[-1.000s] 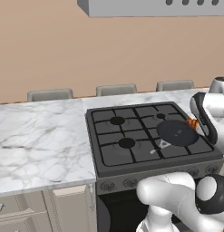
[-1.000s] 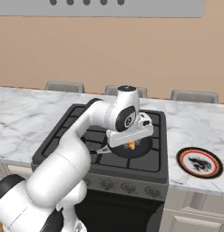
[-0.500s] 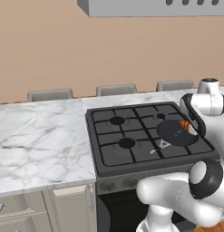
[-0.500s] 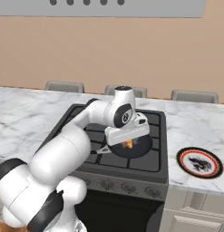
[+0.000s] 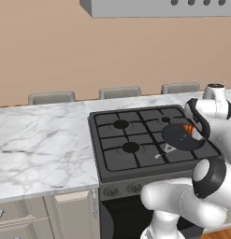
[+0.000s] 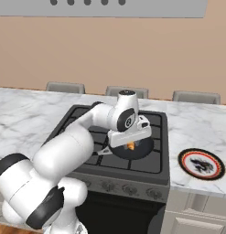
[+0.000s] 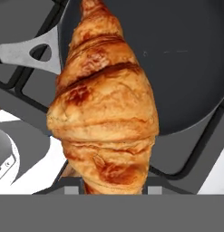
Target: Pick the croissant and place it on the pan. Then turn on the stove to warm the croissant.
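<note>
The croissant [image 7: 104,104], golden-brown with darker ridges, hangs in my gripper [image 6: 131,144], which is shut on it just above the pan [image 6: 141,149]. In the hand view the pastry covers my fingertips, and behind it lie the dark round pan [image 7: 181,59] and its grey handle [image 7: 25,52]. The left base view shows a bit of orange croissant [image 5: 188,128] at the far edge of the pan [image 5: 180,137], under my hand. The pan rests on the front right burner of the black stove [image 5: 135,140]. Small dark knobs [image 6: 128,188] line the stove's front.
A white plate with a red rim [image 6: 201,163] lies on the marble counter right of the stove. A wide marble counter [image 5: 37,140] stretches to the left. A grey hood [image 5: 154,7] hangs overhead. The other burners are bare.
My hand has carried the croissant a little further in over the pan and slightly lower. The pan and plate have stayed put.
</note>
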You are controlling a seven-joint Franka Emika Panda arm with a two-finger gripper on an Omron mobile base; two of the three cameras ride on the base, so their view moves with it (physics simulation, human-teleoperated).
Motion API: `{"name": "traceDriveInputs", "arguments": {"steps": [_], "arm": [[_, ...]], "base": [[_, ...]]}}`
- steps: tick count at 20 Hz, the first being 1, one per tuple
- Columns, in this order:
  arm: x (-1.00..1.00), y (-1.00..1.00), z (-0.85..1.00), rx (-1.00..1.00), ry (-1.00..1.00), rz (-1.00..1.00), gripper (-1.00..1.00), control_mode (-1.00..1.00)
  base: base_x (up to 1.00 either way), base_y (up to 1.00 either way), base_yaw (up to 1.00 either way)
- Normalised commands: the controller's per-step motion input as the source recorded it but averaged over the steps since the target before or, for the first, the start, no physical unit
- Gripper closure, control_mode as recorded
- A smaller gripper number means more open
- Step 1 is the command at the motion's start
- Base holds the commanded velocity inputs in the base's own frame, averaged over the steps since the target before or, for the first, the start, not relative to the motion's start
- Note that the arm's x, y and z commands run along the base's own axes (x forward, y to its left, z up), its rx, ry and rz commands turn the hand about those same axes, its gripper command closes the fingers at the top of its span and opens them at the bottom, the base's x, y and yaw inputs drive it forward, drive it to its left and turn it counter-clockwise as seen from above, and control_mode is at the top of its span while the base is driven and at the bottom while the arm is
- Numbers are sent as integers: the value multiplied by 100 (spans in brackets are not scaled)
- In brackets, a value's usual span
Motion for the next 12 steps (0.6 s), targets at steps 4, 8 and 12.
{"name": "traceDriveInputs", "arguments": {"steps": [4, 8, 12], "arm": [[19, 0, -28, 0, -1, 0, 100, -100], [32, 0, -16, 0, 0, 0, 100, -100], [35, 0, -12, 0, 0, 0, 100, -100]], "base": [[0, 0, 0], [0, 0, 0], [0, 0, 0]]}}
